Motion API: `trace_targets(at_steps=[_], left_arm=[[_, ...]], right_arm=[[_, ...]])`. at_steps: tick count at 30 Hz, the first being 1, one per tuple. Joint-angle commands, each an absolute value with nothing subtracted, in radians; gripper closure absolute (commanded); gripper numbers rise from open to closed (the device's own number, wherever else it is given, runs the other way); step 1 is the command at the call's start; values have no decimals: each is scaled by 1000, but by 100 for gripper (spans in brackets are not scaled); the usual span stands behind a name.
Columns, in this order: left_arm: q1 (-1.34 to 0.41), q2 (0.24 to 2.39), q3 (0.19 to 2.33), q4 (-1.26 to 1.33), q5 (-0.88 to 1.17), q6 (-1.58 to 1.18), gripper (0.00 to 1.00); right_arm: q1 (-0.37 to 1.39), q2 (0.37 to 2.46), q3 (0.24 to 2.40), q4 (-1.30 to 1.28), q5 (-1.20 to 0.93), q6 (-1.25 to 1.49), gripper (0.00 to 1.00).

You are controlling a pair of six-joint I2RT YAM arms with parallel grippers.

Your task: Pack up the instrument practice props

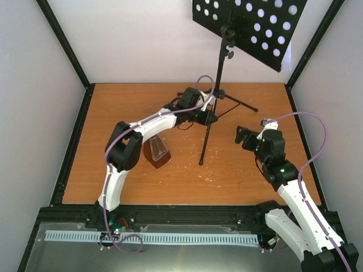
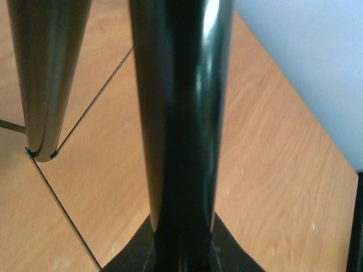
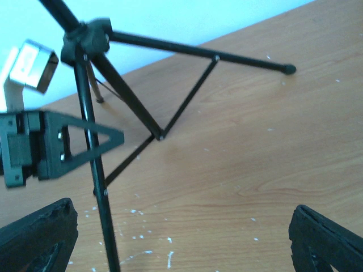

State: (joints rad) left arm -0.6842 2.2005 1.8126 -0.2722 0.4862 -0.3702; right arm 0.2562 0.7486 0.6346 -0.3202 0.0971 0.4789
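Note:
The black music stand [image 1: 218, 68] stands at the back of the table, its perforated desk [image 1: 249, 20] high at the top right. A white edge [image 1: 287, 56] peeks from behind the desk, perhaps a sheet-music page. My left gripper [image 1: 207, 115] is closed round the stand's forward tripod leg, which fills the left wrist view between my left gripper's [image 2: 181, 252] jaws. The red-brown metronome [image 1: 157, 152] stands under my left forearm. My right gripper [image 1: 243, 136] is wide open and empty, right of the tripod legs [image 3: 164, 133]; in its own view it [image 3: 181, 243] frames a tripod leg and the table.
The orange wooden table [image 1: 170, 181] is ringed by a black frame [image 1: 74, 136] and white walls. One tripod leg [image 1: 241, 103] reaches right toward my right gripper, another [image 1: 204, 144] comes forward. My left gripper [image 3: 45, 144] shows in the right wrist view.

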Motion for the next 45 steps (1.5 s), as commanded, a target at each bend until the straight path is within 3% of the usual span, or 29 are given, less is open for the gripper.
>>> trace_targets(at_steps=[1,7,17,28,32,36,38,40,45], left_arm=[[-680,2003,1674,-269,609,-187,100],[-656,1810,1426,-277,863,-13,100],[-655,1736,1325,-436,1011,179,100],[-653,1726,1304,-423,1013,176,94],[-653,1717,1298,-421,1006,174,94],[-653,1719,1303,-425,980,170,91],[-653,1719,1308,-429,959,167,84],[-653,1712,1311,-425,930,156,71],[-653,1657,1347,-422,881,95,28]], right_arm=[[246,738,651,-174,-49,472,0],[245,731,537,164,-273,417,0],[246,924,486,657,-592,347,6],[245,1267,747,730,-893,246,18],[246,1341,828,714,-1005,249,34],[246,1388,939,513,-1114,187,69],[247,1382,956,459,-1115,140,82],[247,1347,940,412,-1080,96,95],[247,1219,888,292,-873,-33,97]])
